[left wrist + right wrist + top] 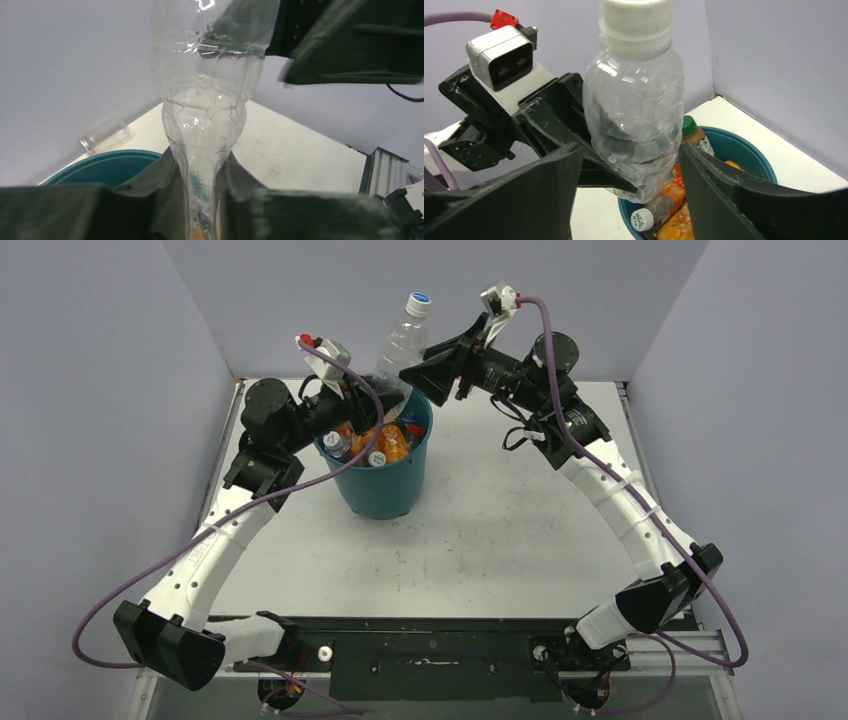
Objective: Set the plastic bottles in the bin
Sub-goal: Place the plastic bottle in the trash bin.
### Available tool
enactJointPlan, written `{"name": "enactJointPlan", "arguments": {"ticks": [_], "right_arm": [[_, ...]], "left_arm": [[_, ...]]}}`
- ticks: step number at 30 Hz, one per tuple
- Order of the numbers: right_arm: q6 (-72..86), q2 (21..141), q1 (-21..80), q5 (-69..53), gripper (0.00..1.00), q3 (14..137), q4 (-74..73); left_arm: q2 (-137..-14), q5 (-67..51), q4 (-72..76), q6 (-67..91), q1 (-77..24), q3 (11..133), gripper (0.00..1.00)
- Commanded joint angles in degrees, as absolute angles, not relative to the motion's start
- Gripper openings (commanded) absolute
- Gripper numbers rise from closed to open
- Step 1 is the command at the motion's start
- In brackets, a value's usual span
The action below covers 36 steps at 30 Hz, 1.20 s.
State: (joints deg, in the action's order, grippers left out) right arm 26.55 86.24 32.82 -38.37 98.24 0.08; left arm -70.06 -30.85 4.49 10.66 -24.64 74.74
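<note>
Both arms arched over bin, left gripper clamped on upright clear bottle, right gripper spread around it.

Bright, even light falls from overhead, and no shadow has a hard edge. In the top view the tabletop reads evenly pale from far edge to near edge. The bin throws only a faint, soft shadow around its foot. That view is sharp throughout.

In the left wrist view the clear bottle carries small white glints near its top and looks soft and smeared. The left gripper is a dark, blurred mass along the bottom.

In the right wrist view the right gripper is dark and out of focus, while the bottle is fairly crisp.
</note>
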Motion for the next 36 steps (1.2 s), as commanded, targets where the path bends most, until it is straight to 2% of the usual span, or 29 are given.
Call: {"name": "enactJointPlan", "arguments": {"ticks": [1, 2, 4, 7, 10, 14, 18, 24, 27, 31, 36], "right_arm": [[27.33, 83.76, 33.3, -36.79, 0.87, 98.16, -1.22], [27.47, 83.54, 32.86, -35.53, 0.97, 98.31, -2.08], [27.86, 82.59, 31.88, -32.12, 0.9, 98.22, -3.15], [28.04, 79.24, 30.25, -24.18, 0.9, 95.0, -2.95], [27.18, 72.52, 30.15, -13.61, 0.9, 85.87, 2.9], [26.03, 63.24, 30.09, -4.51, 0.9, 71.58, 13.01], [25.48, 61.33, 30.14, -2.1, 0.9, 67.64, 12.33], [26.25, 57.62, 30.13, -0.53, 0.9, 61.3, 12.39], [26.35, 55.94, 30.15, 0.61, 0.9, 59.03, 12.6], [26.46, 55.42, 30.15, 1.4, 0.9, 56.87, 13.79], [26.99, 56.22, 30.15, 0.93, 0.9, 55.09, 14.85]], "left_arm": [[-69.87, -27.45, 8.58, 12.03, -24.61, 77.3, 0.02], [-69.76, -25.68, 8.18, 12.24, -24.57, 77.23, 0.0], [-69.66, -21.64, 6.18, 12.24, -24.48, 77.72, 0.0], [-69.61, -14.1, 0.42, 12.68, -24.27, 79.78, 0.0], [-69.92, -8.05, -5.02, 14.34, -24.13, 81.0, 0.0], [-69.88, -4.49, -1.33, 13.62, -23.92, 78.23, 0.0], [-71.98, -4.84, 4.94, 14.05, -23.6, 76.76, 0.0], [-79.5, 0.22, -6.0, 16.88, -23.51, 84.64, 0.0], [-80.85, 3.33, -6.67, 18.27, -23.47, 83.99, 0.0], [-81.63, 2.42, -1.45, 18.67, -23.47, 80.15, 0.0], [-81.33, 1.93, 12.6, 16.42, -23.64, 70.44, 0.0]]}}
